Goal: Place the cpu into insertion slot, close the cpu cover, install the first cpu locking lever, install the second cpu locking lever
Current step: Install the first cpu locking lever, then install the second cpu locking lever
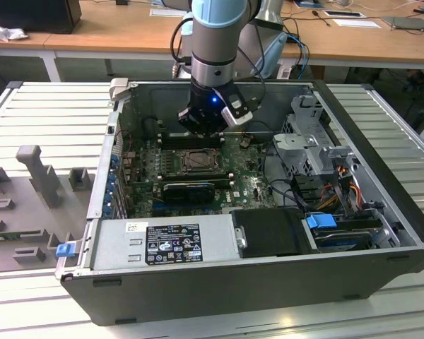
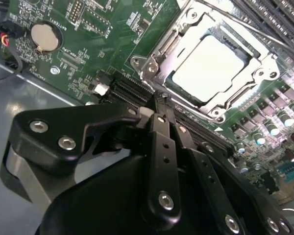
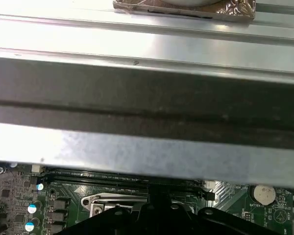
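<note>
An open computer case (image 1: 381,233) is seen lying on its side on a ribbed metal table (image 1: 49,106), with a green motherboard (image 1: 247,180) inside. The cpu (image 2: 208,66), a flat pale square, is seated in the insertion slot (image 1: 198,162), and the cpu cover (image 2: 161,46), a thin silvery frame with a square window, is lowered around it. Placing and closing appear done; whether either locking lever is latched cannot be told. The gripper (image 2: 159,98), matte black with bright screw heads, is held just above the board beside the socket, its fingers pressed together on nothing. Long black memory slots (image 2: 279,22) run past the socket
</note>
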Available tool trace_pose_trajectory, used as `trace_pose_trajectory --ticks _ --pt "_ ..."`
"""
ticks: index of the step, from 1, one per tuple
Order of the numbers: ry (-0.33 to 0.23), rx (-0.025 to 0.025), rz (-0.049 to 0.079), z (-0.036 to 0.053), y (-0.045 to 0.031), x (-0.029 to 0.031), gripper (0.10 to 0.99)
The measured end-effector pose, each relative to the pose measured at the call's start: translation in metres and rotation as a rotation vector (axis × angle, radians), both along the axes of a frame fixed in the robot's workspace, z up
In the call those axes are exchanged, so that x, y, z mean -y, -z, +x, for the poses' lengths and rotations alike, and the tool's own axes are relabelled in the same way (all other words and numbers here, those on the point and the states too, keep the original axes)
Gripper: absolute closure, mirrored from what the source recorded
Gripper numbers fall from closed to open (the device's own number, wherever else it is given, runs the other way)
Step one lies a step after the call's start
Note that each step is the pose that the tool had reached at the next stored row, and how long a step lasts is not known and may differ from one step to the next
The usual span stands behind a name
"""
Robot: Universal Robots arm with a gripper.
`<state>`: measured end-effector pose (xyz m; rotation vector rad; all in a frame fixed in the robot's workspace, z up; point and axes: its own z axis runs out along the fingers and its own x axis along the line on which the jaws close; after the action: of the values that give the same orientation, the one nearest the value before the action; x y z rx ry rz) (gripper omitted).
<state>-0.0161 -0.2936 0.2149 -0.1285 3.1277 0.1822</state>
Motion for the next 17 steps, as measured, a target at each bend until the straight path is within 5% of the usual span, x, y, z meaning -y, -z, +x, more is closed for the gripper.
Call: trace_pose_trajectory --ticks 9,17 --pt "0.0 0.0 0.0 0.0 -0.0001 0.0037 0.98" --pt "0.0 -0.0001 0.0 0.0001 -0.0303 0.0038 0.98"
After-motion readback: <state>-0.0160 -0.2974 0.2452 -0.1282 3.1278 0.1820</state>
